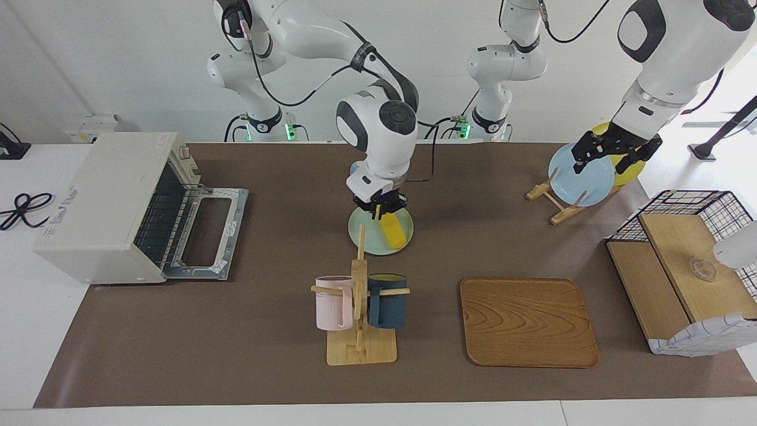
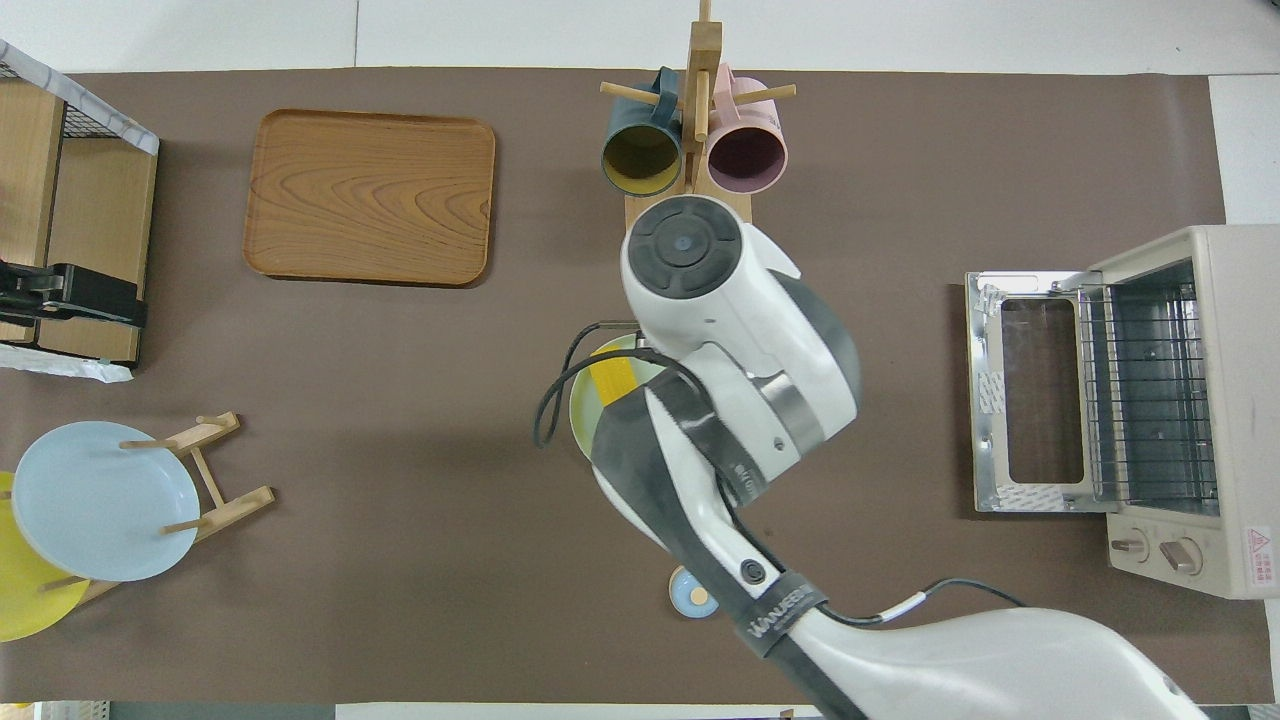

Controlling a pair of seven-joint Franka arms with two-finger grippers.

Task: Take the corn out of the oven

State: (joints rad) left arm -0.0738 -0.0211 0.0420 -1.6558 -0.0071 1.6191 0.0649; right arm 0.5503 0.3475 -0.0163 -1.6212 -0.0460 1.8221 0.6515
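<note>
The yellow corn (image 1: 394, 231) lies on a pale green plate (image 1: 364, 234) mid-table, nearer to the robots than the mug rack. My right gripper (image 1: 386, 208) is near the corn but well above it, not touching it. In the overhead view the right arm covers that gripper, and only part of the corn (image 2: 612, 378) and a strip of the plate (image 2: 580, 412) show. The cream-white oven (image 1: 100, 207) stands at the right arm's end of the table, its door (image 1: 207, 232) folded down and its wire rack (image 2: 1150, 400) bare. My left gripper (image 1: 603, 163) hangs open high up, off to the tray's side of the blue plate, and waits.
A wooden rack (image 1: 359, 307) holds a pink mug (image 1: 334, 302) and a dark blue mug (image 1: 387, 300). A wooden tray (image 1: 528, 322) lies beside it. A blue plate (image 1: 582, 177) and a yellow plate (image 2: 20, 590) stand in a holder. A wire basket with wooden boards (image 1: 680, 266) sits at the left arm's end.
</note>
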